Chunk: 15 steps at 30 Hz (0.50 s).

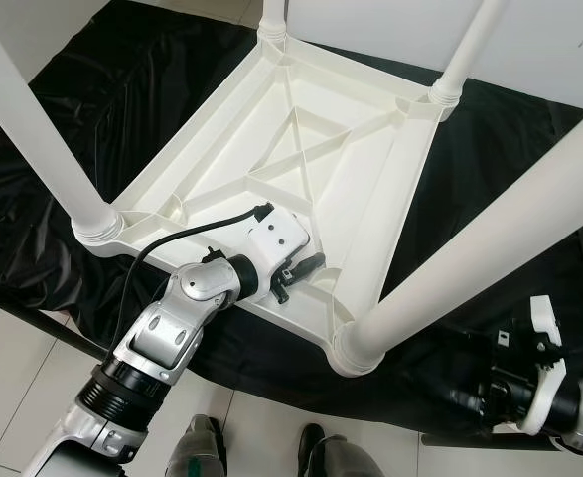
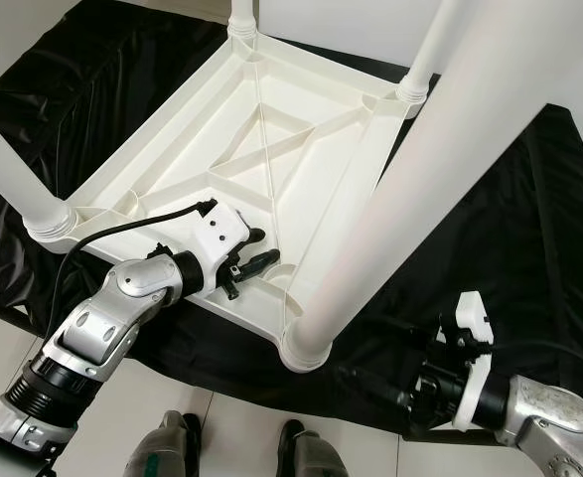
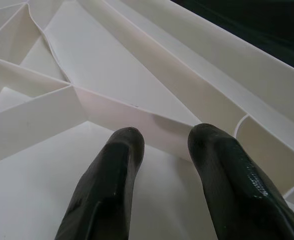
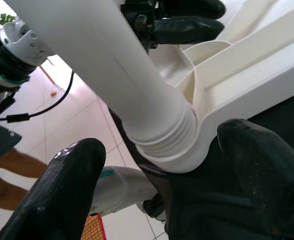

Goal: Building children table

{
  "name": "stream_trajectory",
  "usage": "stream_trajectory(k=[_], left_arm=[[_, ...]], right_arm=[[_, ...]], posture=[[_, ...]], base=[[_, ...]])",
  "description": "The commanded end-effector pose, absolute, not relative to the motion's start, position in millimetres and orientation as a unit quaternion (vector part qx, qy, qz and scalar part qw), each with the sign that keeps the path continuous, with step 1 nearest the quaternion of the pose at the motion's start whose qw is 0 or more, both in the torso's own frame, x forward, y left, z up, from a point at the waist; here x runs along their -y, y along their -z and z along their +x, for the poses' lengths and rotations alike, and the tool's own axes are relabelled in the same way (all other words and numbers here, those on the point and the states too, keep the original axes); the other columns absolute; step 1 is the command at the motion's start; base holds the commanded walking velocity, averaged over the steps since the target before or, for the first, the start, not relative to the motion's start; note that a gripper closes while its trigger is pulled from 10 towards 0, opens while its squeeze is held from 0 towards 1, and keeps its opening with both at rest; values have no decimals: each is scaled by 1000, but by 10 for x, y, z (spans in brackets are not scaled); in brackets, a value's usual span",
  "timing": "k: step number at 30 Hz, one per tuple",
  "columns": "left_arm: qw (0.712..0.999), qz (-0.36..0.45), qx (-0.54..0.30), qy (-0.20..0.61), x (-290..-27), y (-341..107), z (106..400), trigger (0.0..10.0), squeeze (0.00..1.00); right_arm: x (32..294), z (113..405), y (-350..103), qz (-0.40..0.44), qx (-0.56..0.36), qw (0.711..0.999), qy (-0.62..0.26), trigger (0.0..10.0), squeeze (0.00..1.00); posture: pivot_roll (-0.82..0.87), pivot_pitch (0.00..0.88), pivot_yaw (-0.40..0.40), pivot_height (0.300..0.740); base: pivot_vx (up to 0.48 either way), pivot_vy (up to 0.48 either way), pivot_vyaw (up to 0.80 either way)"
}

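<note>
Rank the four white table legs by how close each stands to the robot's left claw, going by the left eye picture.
From the left gripper, resting inside the upturned white plastic tabletop:
1. Near right leg, beside the gripper at the front corner.
2. Near left leg, at the left corner.
3. Far right leg, at the back.
4. Far left leg, at the back.

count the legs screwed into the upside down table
4 white legs, one at each corner of the upturned table: far left corner leg, far right corner leg, near left corner leg, near right corner leg, closest to the right hand.
</note>
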<state>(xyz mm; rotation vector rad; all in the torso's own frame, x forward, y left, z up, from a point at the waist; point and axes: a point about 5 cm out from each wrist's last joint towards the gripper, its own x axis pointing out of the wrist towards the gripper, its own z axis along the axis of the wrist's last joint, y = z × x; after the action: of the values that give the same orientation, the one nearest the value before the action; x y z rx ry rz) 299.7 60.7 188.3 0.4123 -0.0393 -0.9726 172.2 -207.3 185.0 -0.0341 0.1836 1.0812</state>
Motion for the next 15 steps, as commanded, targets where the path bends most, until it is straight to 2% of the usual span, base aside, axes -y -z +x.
stream_trajectory(k=[1, 7, 9, 15], left_arm=[[861, 202, -32, 466, -645, -1655, 2978, 10000, 0], [861, 204, -31, 466, -647, -1659, 2981, 10000, 0], [862, 204, -27, 464, -654, -1678, 2988, 10000, 0], [862, 206, -26, 462, -667, -1688, 2992, 10000, 0]], right_arm=[[2034, 1697, -1863, -19, -89, 842, -531, 10000, 0], [1940, 1754, -1890, -25, -72, 829, -553, 10000, 0], [1845, 1799, -1878, -25, -64, 814, -577, 10000, 0], [1762, 1880, -1851, -34, -55, 804, -592, 10000, 0]], posture=[[25, 248, -39, 740], [33, 241, -37, 740], [36, 240, -38, 740], [50, 234, -41, 740]], base=[[0, 0, 0], [0, 0, 0], [0, 0, 0], [0, 0, 0]])
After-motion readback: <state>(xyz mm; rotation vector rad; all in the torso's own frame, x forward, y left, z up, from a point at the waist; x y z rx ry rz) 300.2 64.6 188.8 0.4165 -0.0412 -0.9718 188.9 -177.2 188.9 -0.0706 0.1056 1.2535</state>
